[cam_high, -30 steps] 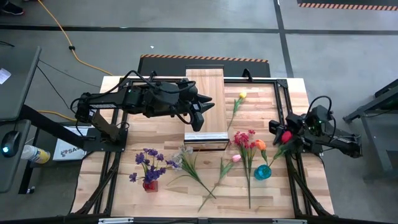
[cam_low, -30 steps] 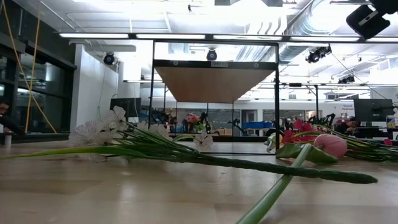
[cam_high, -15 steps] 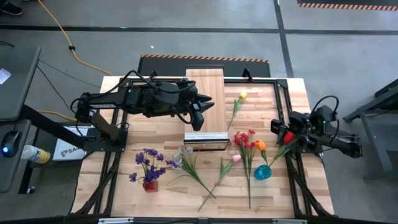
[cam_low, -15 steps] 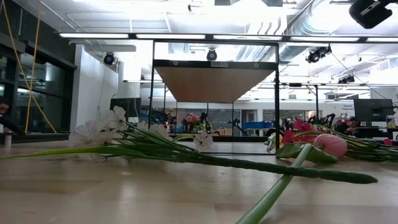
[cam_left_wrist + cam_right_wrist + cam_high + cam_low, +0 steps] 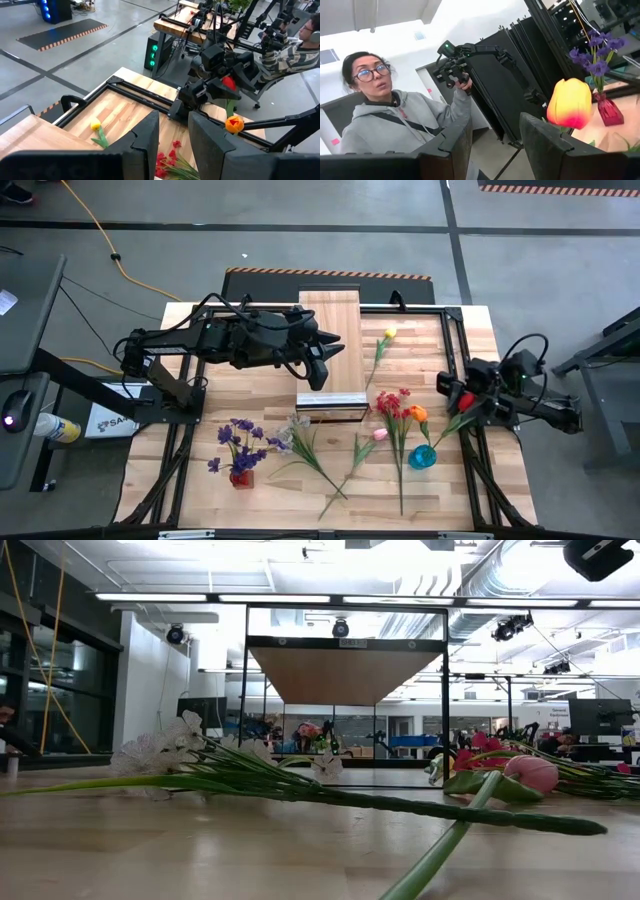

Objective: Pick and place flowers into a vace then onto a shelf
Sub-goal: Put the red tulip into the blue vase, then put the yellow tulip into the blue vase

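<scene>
A blue vase [image 5: 422, 457] near the table's right holds an orange tulip [image 5: 418, 412] and a red tulip [image 5: 228, 82] that leans toward my right gripper [image 5: 450, 390]. That gripper is open at the right edge, with nothing between its fingers [image 5: 455, 145]. My left gripper [image 5: 330, 358] hangs open and empty above the pale wood shelf [image 5: 330, 320]. On the table lie a yellow tulip [image 5: 389, 333], a red spray [image 5: 392, 402], a pink tulip [image 5: 380, 434] and a white spray [image 5: 295, 425]. Purple flowers [image 5: 240, 438] stand in a red vase [image 5: 241, 477]. My right gripper has the red tulip's head [image 5: 460, 398] close beside its fingers; whether they touch it I cannot tell. Nothing lies between the fingers in the right wrist view.
A black frame [image 5: 455, 350] runs around the slatted tabletop. Long green stems [image 5: 440, 850] cross the near part of the table. A person sits beyond the right edge [image 5: 295, 50], and another person [image 5: 385, 115] holds a controller arm in front of the table.
My right gripper has tipped up a little at the table's right edge. The flowers and both vases stand as before.
</scene>
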Available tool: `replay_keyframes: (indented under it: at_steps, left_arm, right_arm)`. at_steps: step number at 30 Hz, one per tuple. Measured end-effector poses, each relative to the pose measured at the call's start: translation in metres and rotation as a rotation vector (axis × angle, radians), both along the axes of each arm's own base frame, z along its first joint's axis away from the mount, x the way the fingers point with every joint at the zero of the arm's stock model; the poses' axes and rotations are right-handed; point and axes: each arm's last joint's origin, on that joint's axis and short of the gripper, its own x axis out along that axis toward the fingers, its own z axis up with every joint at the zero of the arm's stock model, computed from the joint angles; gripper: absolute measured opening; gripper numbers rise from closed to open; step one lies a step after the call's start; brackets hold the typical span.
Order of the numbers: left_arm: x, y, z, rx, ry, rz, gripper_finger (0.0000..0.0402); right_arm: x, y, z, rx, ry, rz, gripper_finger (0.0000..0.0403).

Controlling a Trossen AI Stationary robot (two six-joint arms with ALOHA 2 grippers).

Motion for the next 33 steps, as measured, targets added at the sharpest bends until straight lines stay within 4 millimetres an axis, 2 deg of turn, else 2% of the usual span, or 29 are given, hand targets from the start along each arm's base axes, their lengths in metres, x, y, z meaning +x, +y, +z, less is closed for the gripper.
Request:
replay_keyframes:
  at_steps: [23, 27, 33]
  left_arm:
    - [0.000, 0.000, 0.000, 0.000, 0.000, 0.000, 0.0138]
    - [0.000, 0.000, 0.000, 0.000, 0.000, 0.000, 0.0138]
    - [0.000, 0.000, 0.000, 0.000, 0.001, 0.000, 0.0138]
  right_arm:
    - [-0.009, 0.002, 0.015, -0.004, -0.163, -0.001, 0.0164]
    - [-0.016, 0.004, 0.031, -0.028, -0.217, -0.007, 0.0164]
    - [-0.031, 0.008, 0.071, -0.118, -0.355, -0.032, 0.0158]
